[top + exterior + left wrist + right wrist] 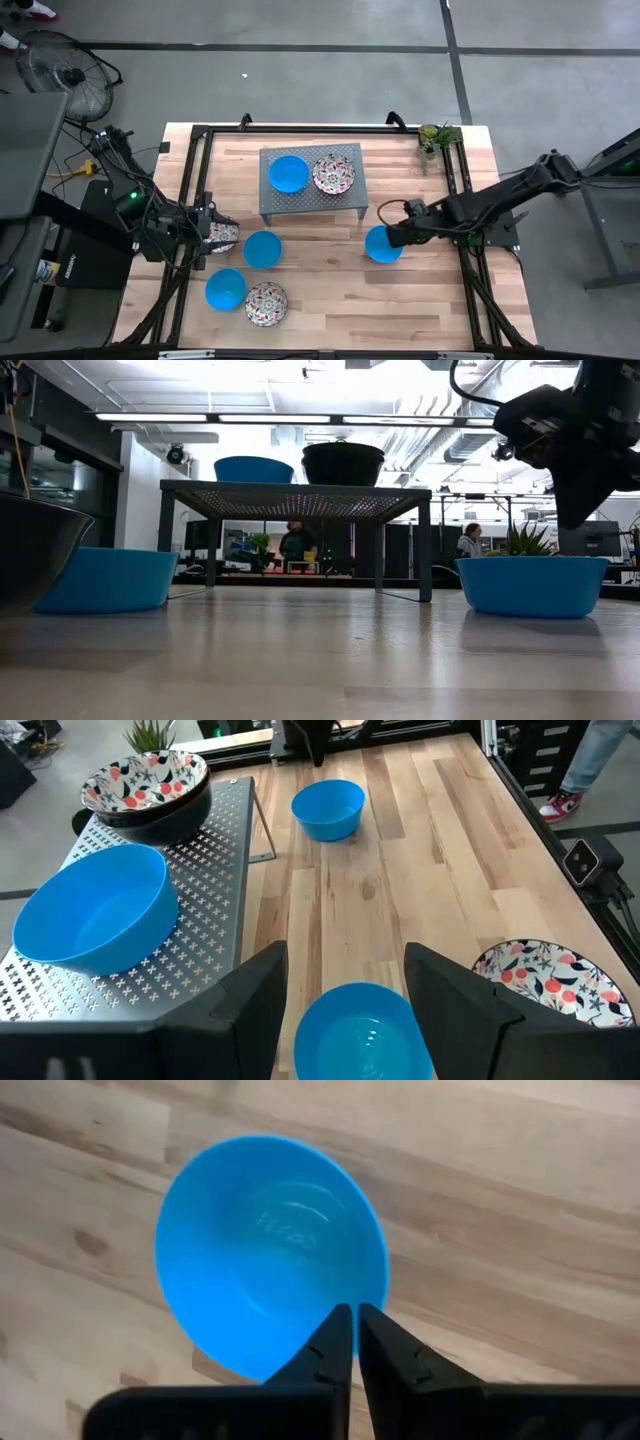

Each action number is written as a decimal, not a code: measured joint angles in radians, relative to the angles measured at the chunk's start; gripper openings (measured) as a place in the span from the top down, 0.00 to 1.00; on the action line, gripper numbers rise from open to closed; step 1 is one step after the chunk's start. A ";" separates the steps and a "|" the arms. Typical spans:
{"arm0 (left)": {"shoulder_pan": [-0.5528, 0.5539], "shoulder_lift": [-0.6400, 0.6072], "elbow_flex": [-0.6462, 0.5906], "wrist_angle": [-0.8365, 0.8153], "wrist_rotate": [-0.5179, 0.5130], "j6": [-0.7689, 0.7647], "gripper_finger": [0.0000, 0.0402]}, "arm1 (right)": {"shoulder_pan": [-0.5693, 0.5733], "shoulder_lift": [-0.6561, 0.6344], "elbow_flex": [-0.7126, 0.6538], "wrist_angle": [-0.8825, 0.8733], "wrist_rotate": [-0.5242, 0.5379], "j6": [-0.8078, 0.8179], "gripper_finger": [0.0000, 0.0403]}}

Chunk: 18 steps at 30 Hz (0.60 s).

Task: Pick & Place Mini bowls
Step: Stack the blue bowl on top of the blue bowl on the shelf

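Note:
A grey perforated stand point(310, 205) carries a blue mini bowl point(288, 173) and a floral one point(333, 173). Another blue bowl point(380, 247) sits on the table at the right. My right gripper point(352, 1320) hangs shut just above that bowl's rim, clear of it in the low view point(578, 518). My left gripper point(345, 990) stands open at the left, with a blue bowl point(362, 1032) on the table just ahead of its fingers. In the high view a floral bowl point(224, 236) shows beside that gripper, partly hidden by it. One more blue bowl point(225, 289) and a floral bowl point(266, 303) rest near the front.
A small potted plant point(437, 137) stands at the table's far right corner. Black frame rails point(465, 190) run along the table's left, right and far sides. Bare wood lies between the stand and the front edge. People show in the room beyond the table.

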 joint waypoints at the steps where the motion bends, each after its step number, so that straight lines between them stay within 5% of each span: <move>1: 0.000 0.000 0.000 0.000 0.000 0.000 0.51 | 0.004 0.008 0.000 0.001 -0.003 0.005 0.96; 11: 0.000 0.000 0.000 0.000 0.002 0.000 0.51 | 0.016 0.060 0.000 0.001 -0.021 0.026 0.73; 18: 0.000 0.000 0.000 0.002 0.001 0.000 0.51 | 0.016 0.141 0.000 0.009 -0.056 0.030 0.71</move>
